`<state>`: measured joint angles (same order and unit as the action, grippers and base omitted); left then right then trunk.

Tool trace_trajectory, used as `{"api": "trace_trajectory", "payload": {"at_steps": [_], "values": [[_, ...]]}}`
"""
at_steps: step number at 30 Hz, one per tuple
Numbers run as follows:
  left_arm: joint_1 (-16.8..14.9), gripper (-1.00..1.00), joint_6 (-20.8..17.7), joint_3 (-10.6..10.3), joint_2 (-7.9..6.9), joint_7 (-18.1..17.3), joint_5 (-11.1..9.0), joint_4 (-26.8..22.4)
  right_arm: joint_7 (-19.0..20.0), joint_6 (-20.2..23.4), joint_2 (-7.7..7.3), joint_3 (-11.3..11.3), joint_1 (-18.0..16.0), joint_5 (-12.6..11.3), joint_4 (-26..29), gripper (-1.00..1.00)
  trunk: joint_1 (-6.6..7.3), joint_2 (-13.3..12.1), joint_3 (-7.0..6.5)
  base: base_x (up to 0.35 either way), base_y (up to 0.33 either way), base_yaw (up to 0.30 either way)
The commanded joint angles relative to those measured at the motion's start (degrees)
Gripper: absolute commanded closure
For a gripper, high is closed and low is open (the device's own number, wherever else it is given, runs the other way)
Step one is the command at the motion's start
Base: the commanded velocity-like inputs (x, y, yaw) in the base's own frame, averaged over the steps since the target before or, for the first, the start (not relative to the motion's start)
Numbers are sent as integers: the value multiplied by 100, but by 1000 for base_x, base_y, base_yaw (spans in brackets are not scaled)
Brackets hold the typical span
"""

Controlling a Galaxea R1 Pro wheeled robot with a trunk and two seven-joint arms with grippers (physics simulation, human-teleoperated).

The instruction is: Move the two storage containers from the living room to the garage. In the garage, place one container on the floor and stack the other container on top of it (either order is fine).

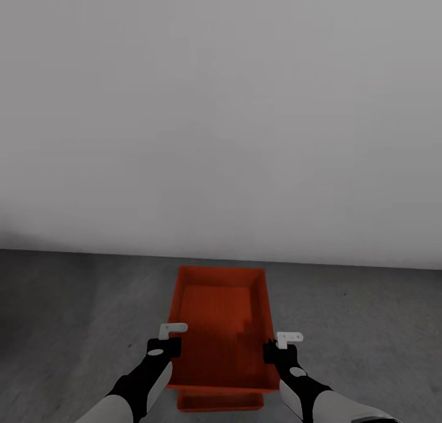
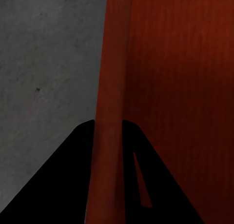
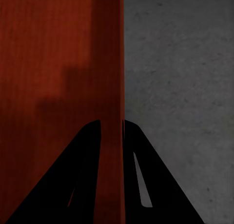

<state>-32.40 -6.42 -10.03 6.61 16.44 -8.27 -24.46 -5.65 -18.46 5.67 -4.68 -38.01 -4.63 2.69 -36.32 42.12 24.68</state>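
the robot faces a plain pale grey wall (image 1: pixel 221 104) in the garage, over the dark grey concrete floor (image 1: pixel 73 300). it holds one orange-red storage container (image 1: pixel 222 325) by both long side walls: the left gripper (image 1: pixel 164 347) has its jaws clamped on the left rim, and the right gripper (image 1: pixel 279 350) has its jaws clamped on the right rim. in the left wrist view the rim (image 2: pixel 109 136) runs straight between the two dark fingers (image 2: pixel 68 180); the right wrist view shows the same, with the wall (image 3: pixel 112 136) pinched between the fingers (image 3: pixel 146 180).

the second container (image 1: pixel 220 402) peeks out beneath the near edge of the held one, apparently resting on the floor. the held bin's long axis runs away from the robot, roughly in line with the lower one, though it seems to sit further forward. stacking likely needs it drawn back towards the robot, then lowered level with both arms sharing the load.
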Motion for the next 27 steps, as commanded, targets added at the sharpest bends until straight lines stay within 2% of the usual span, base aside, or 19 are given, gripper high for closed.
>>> {"api": "trace_trajectory", "payload": {"at_steps": [1,3,17,22,27], "values": [[-3,100,-35,203,-14,61,-123,-1,20,-263,-66,230,-5,-31,12,100,-1,5,6,0,0,0],[-3,100,-35,203,-13,61,-123,0,20,-263,-66,230,-5,-31,12,100,-1,5,6,0,0,0],[-2,100,-35,203,-11,61,-123,1,20,-263,-66,230,-5,-36,12,100,-308,567,257,0,0,0],[-3,100,-35,203,-11,61,-123,-1,20,-263,-66,230,-5,-37,12,100,-308,567,257,0,0,42],[-2,100,-35,203,-11,61,-123,-5,20,-263,-66,230,-5,-37,12,100,-308,567,257,0,0,205]]}}
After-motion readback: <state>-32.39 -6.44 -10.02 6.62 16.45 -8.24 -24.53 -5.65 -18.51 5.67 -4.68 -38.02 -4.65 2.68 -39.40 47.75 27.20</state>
